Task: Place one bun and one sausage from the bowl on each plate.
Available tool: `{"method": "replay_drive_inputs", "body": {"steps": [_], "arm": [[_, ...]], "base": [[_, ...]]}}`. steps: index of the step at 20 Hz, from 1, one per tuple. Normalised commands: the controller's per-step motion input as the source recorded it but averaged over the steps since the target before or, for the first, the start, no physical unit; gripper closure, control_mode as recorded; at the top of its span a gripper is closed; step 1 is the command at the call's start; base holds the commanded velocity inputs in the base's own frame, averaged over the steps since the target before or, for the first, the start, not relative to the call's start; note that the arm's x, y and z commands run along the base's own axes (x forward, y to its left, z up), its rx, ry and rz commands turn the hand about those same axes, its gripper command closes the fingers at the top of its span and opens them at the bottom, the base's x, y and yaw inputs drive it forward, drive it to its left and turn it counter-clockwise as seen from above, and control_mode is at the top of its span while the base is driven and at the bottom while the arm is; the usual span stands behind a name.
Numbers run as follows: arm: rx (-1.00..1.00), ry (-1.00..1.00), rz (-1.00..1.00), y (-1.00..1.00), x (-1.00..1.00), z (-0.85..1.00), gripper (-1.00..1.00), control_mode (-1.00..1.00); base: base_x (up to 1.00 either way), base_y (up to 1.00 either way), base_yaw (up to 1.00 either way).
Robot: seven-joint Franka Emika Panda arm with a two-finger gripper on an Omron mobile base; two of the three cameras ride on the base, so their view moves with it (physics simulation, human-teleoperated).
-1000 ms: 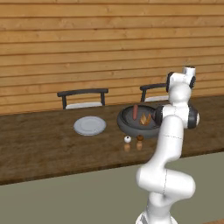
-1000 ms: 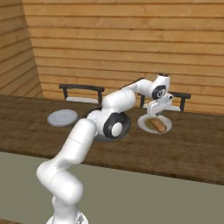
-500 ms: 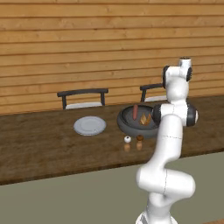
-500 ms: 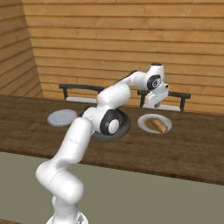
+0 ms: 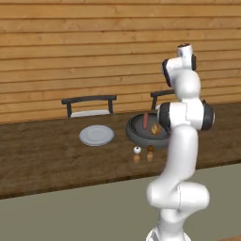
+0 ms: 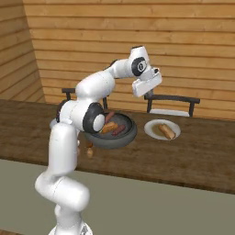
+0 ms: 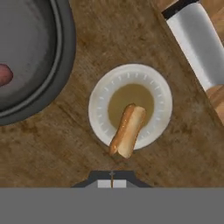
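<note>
Buns and sausages are the goods here, and the biggest thing around them is the long wooden counter (image 6: 202, 156), dark brown with a coarse grain, backed by a wall of pale horizontal planks (image 5: 94, 52). Two black chairs stand behind it, one (image 5: 88, 104) on the left and one (image 6: 172, 103) on the right.

The white arm (image 6: 98, 85) rises from its base, bends at a dark-jointed elbow and reaches up and forward, so that its hand hangs high above the counter between the bowl and the right plate, pointing steeply down. The gripper (image 7: 111, 181) has its two dark finger tips pressed together with nothing between them.

Next in size comes the bowl (image 6: 129, 133), round, shallow, dark grey with a thick smooth rim; it sits near the middle of the counter. Inside lie a tan bun (image 6: 109, 127) and reddish-brown sausages (image 6: 119, 130), (image 5: 145, 119).

Right of the bowl, close but apart, the right plate (image 7: 98, 113) is flat, round and light grey, with a ribbed raised rim and a brownish centre. A split bun (image 7: 127, 130) lies across it, one end overhanging the rim. The left plate (image 5: 96, 135) sits well left of the bowl.

Smallest are two little shakers (image 5: 137, 154), (image 5: 150, 153) in front of the bowl, one white-topped, one brown-topped.
</note>
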Motion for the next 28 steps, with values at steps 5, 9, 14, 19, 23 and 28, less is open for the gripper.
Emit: {"method": "replay_drive_inputs", "body": {"steps": [5, 9, 14, 19, 23, 28], "arm": [[0.0, -0.44, -0.08, 0.32, -1.0, 0.06, 1.0, -1.0], [0.0, -0.3, -0.19, 0.48, -0.73, 0.47, 1.0, -1.0], [0.16, -0.03, -0.32, 0.12, -0.07, 0.95, 1.0, -1.0], [0.47, 0.0, -0.31, 0.18, -0.04, 0.1, 1.0, -1.0], [0.35, 0.15, -0.18, 0.37, 0.0, -0.21, 1.0, -1.0], [0.11, 0.03, 0.0, 0.53, -0.12, -0.44, 1.0, -1.0]], "base": [[0.0, 0.0, 0.0], [0.0, 0.0, 0.0], [0.0, 0.0, 0.0], [0.0, 0.0, 0.0], [0.0, 0.0, 0.0], [0.0, 0.0, 0.0]]}}
